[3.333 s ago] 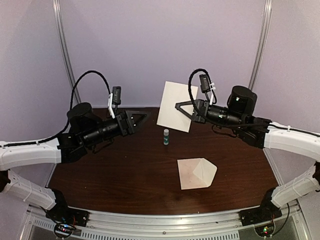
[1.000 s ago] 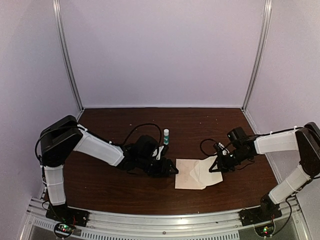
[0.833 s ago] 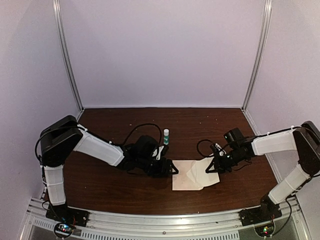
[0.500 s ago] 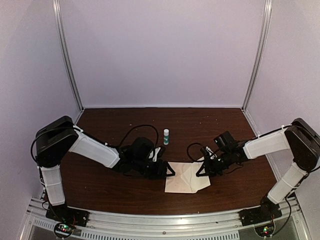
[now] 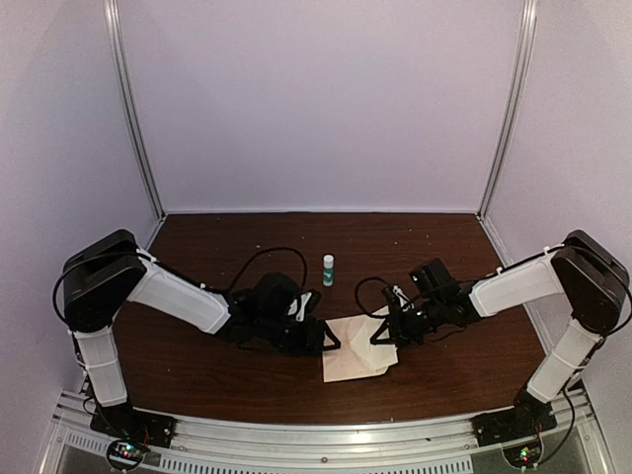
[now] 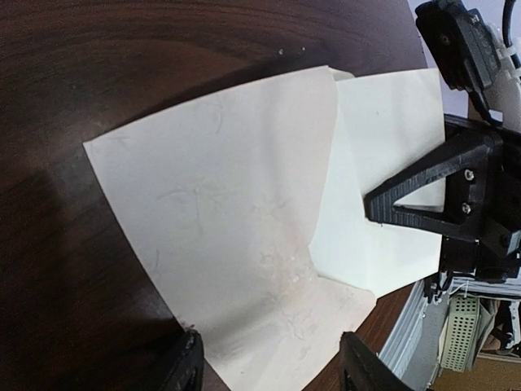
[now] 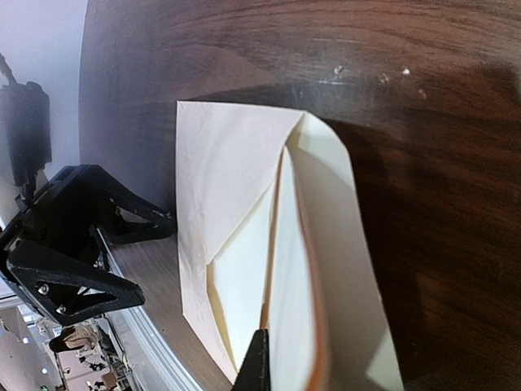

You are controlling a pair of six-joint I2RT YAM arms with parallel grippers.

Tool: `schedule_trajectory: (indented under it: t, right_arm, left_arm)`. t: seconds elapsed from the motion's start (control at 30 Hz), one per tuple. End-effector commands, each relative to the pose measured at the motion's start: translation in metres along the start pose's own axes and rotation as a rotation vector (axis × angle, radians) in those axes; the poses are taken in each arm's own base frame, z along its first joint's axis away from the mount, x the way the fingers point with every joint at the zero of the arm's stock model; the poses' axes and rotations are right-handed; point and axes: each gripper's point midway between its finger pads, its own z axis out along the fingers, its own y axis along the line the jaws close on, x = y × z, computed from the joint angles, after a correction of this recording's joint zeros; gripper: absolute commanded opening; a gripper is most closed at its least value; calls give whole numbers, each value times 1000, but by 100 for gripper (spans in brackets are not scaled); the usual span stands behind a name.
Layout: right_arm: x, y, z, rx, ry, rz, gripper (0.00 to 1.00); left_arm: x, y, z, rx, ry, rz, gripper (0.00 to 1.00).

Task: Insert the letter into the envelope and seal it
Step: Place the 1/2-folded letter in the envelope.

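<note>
Both arms stretch low over the dark brown wooden table [image 5: 197,385], forearms nearly level, their wrists facing each other across the small pale beige-pink paper envelope [image 5: 354,354]. The left gripper [image 6: 273,371] is released, its black fingers [image 6: 189,368] spread wide with the envelope's near left edge between them. The right gripper [image 5: 381,334] sits at the envelope's open side, one finger over the mouth beside the lifted pointed flap; whether it pinches the paper cannot be told. A small white bottle with a teal label [image 5: 328,269] stands upright farther back, apart from both.
</note>
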Motion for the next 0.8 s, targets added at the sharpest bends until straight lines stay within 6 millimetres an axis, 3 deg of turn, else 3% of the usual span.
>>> schedule_trajectory:
  t: [0.0,0.27,0.63,0.77]
  right_arm:
    - [-6,14,10,-28,-7,-33,0]
    - [-3,17,21,-16,25,-53,0]
    - [-12,9,-3,161,-8,-115,37]
    - [-16,4,-12,216,-26,-129,45]
  left_arm:
    - [9,13,-3,-55,15,-6,58]
    - [8,15,-3,-69,9,-4,58]
    - [1,19,-16,-133,-30,20,58]
    - [-1,19,-17,-135,-35,22,58]
